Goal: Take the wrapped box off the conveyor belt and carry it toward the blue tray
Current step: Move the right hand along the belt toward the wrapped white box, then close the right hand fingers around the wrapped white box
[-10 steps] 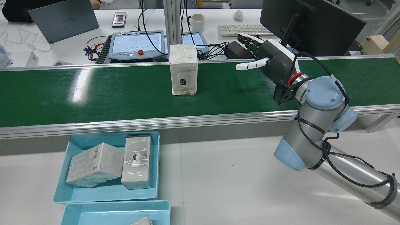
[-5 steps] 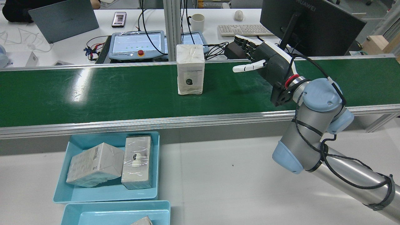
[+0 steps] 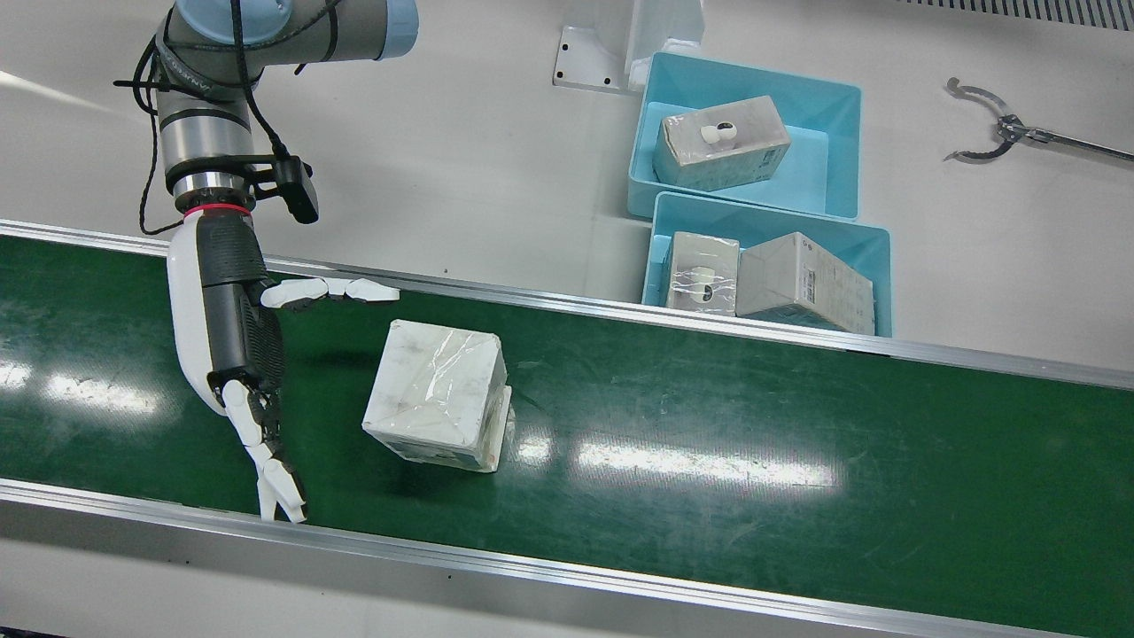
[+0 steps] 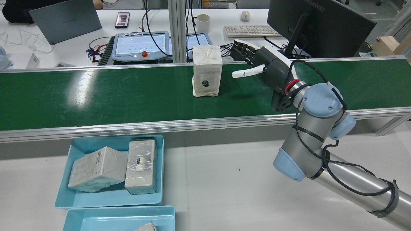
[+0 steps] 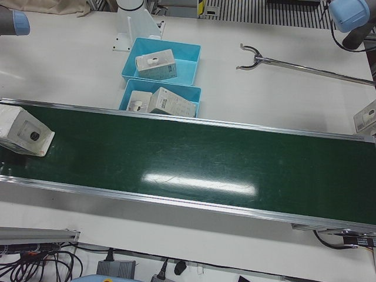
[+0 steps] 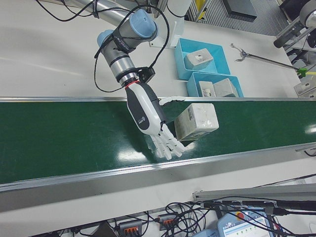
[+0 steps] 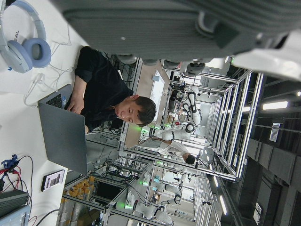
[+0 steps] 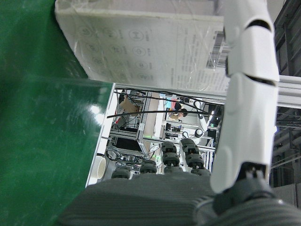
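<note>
Green conveyor belt (image 4: pixel 96 96) runs across the station, with a white table on the robot's side and a cluttered desk beyond. Wrapped box (image 4: pixel 207 70) stands upright on the belt around the middle of its width, untouched. Right hand (image 4: pixel 263 65) hangs just beside the box on the right in the rear view, fingers spread with the thumb out toward the box, holding nothing; a clear gap between them. Step in hand looks like the reach before the grasp. Next move probably calls for closing the gap so thumb and fingers sit on opposite faces, then closing on the box and lifting. Blue tray (image 4: pixel 80 200) sits on the table near-left of the belt, already holding two wrapped boxes; a second tray (image 3: pixel 824 106) holds one more. Nothing between hand and box. Left hand: its own camera shows only a sliver of it, but it is spread open. A reacher tool (image 3: pixel 992 133) lies well apart.
</note>
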